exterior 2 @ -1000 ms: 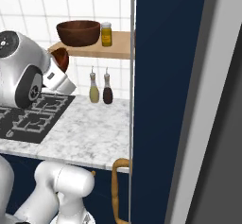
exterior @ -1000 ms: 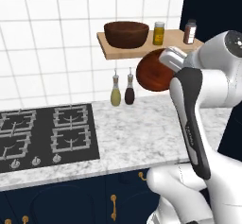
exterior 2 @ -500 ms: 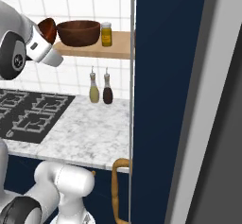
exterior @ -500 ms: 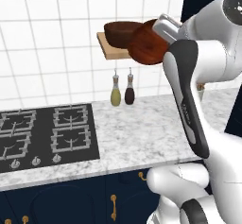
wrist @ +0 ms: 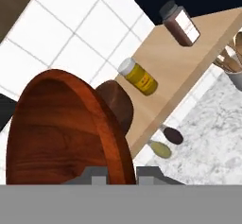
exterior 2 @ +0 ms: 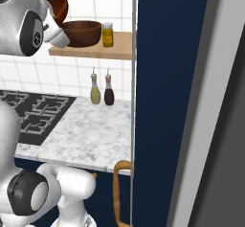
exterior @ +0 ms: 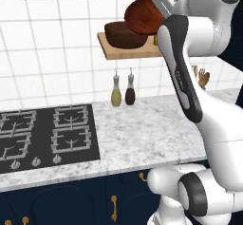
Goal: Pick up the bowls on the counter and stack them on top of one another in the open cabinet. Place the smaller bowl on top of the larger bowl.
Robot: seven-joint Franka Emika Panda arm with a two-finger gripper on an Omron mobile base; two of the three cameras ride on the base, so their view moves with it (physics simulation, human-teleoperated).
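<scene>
I've lifted the shallow reddish-brown wooden smaller bowl up from below shelf level; my fingers are clamped tight on its rim. It hangs tilted, just above the deep dark brown larger bowl on the light-tan wooden shelf. Stacking looks close.

From here I see the smaller bowl tilted on edge, high beside my arm, just above and left of the larger bowl sitting on the open cabinet. A yellow jar stands beside that bowl. Below, two bottles stand on the counter, near the black hob.
</scene>
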